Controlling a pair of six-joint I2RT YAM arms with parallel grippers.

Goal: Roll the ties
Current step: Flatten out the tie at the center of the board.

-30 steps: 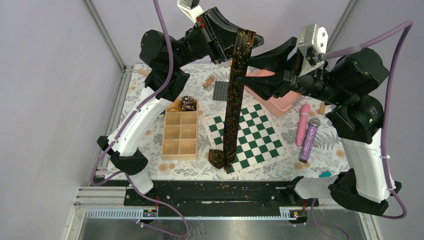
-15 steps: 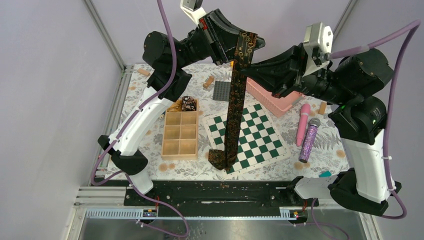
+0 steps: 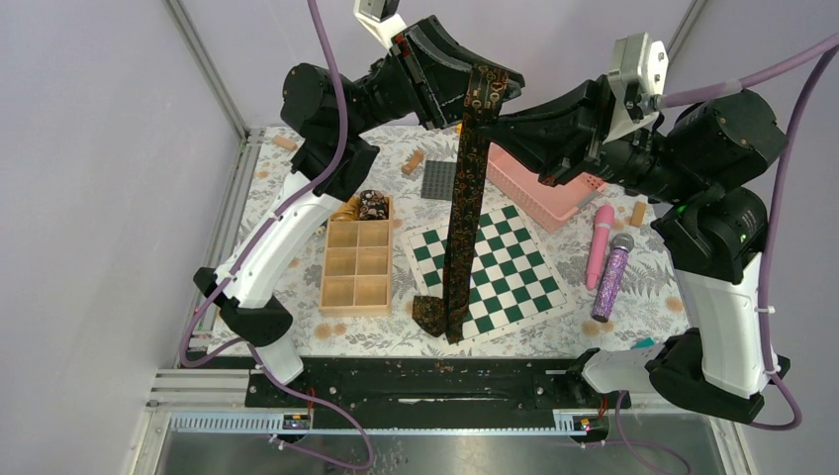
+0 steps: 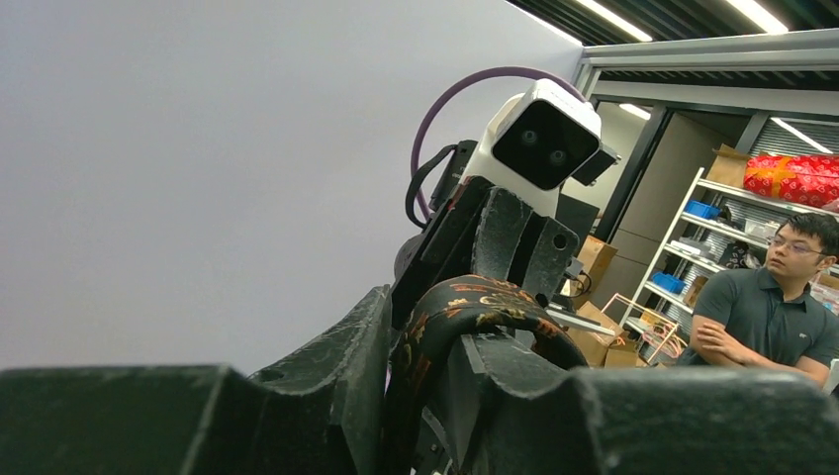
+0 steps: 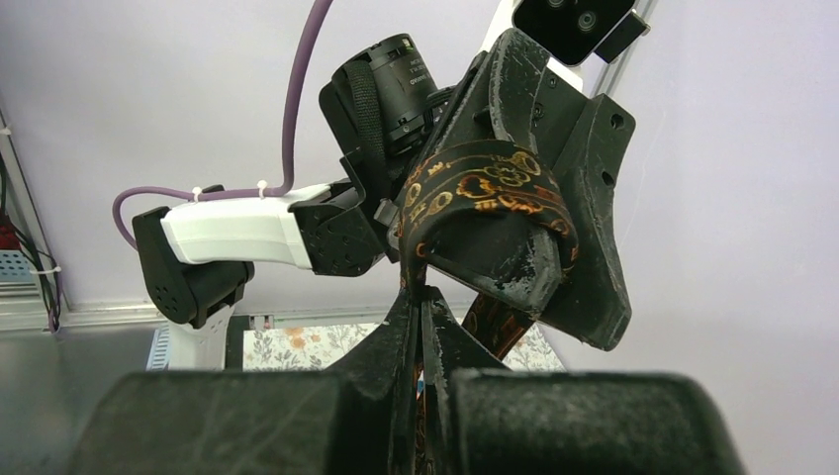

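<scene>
While the right claw (image 5: 420, 302) pinches it, the tie (image 3: 463, 218) dangles beneath.

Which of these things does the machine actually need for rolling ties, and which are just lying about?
For the job: hanging tie, golden rolled tie, dark rolled tie, wooden box.
Lying about: chessboard, pink basket, pink cylinder, purple microphone, grey plate.

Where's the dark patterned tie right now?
Top view, centre: the dark patterned tie hangs looped over the left end effector, pinched just below by the right end effector; its lower end bunches at the near-left edge of the chessboard.
</scene>
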